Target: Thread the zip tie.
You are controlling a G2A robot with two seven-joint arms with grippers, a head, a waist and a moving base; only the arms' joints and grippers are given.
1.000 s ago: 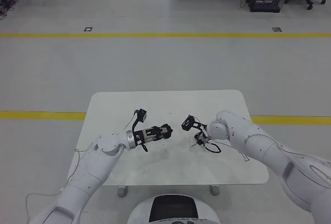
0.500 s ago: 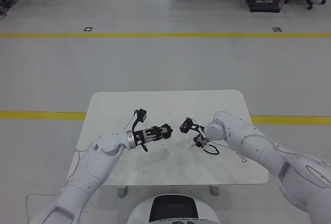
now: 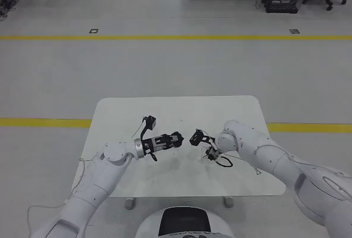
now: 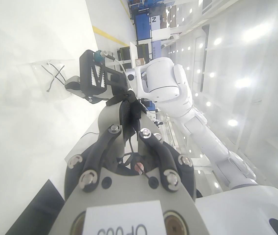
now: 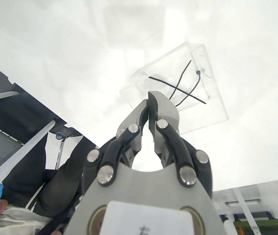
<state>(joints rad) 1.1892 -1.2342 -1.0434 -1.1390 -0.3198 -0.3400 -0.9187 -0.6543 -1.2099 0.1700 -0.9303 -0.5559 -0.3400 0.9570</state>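
Nothing is threaded yet: the zip ties lie loose in the clear box just past the tips of the right fingers, which are pinched together on nothing; the left fingers look closed too.

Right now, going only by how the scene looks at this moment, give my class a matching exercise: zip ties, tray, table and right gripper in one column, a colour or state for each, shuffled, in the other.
Column one:
1. zip ties
2. tray
3. table
4. right gripper

Column two:
A. white
B. shut
C. black
D. clear, see-through

Right pairs: 1-C, 2-D, 3-A, 4-B.
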